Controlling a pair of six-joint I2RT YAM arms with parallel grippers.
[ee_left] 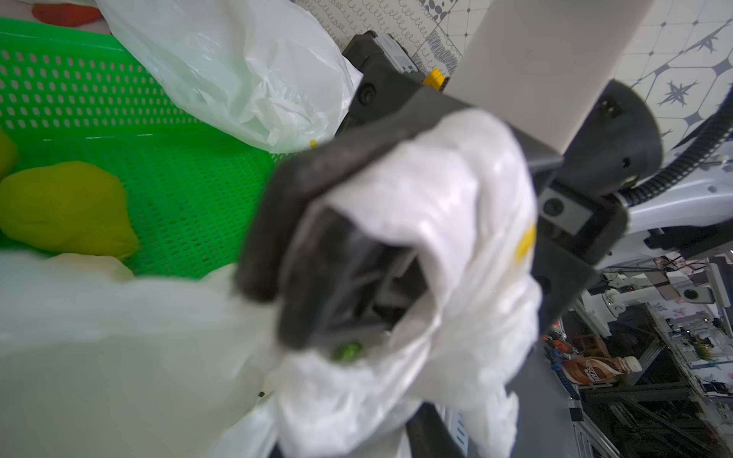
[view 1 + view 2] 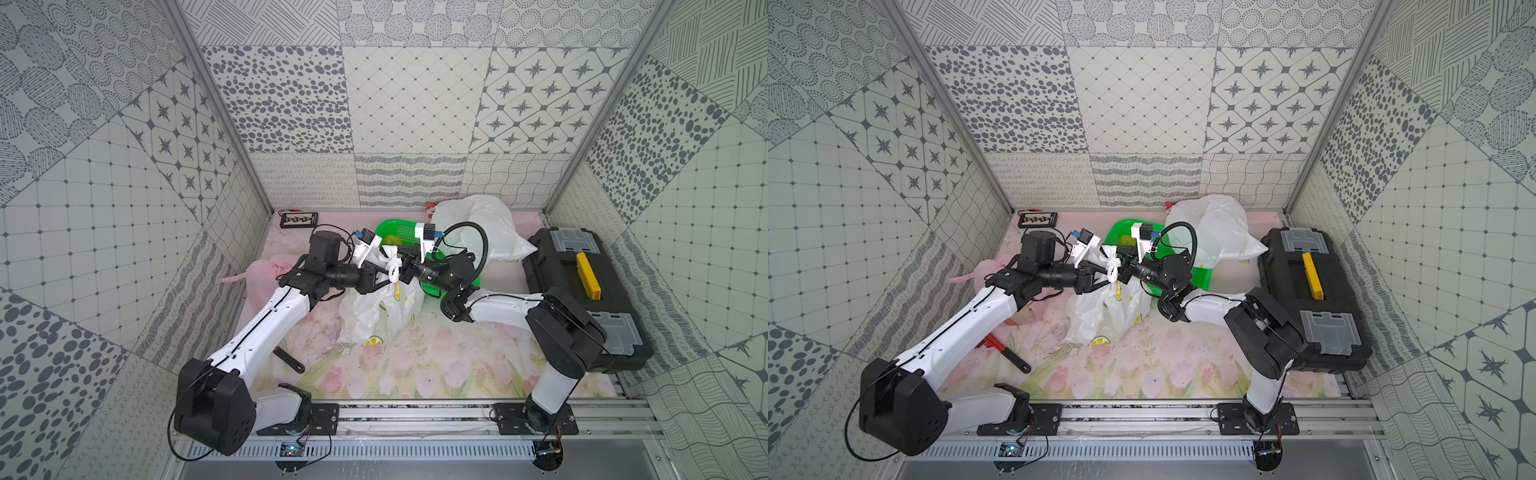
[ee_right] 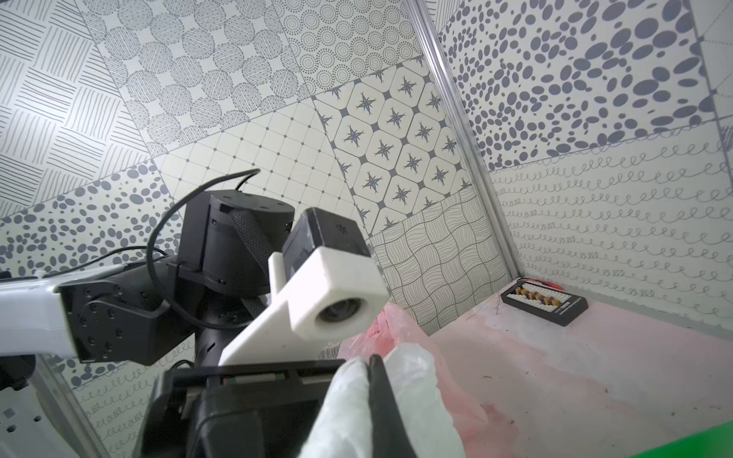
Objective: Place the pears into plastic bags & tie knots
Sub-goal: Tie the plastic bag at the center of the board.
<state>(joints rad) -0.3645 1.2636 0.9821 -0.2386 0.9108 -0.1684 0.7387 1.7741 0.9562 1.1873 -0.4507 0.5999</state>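
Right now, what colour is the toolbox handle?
Yellow. The toolbox handle shows best in a top view.

Lemon-printed white bag (image 2: 361,311), green basket (image 2: 399,230)

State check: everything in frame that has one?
lemon-print bag, upright, bulging, handles bunched
right gripper, shut on a handle
left gripper, open at the bag's neck
plain white bag, slumped, untouched
pink bag, slumped, untouched
green basket, pears inside
toolbox, lid shut

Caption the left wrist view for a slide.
Lemon-print bag handle looped close to camera; green pear in green basket; plain white bag behind.
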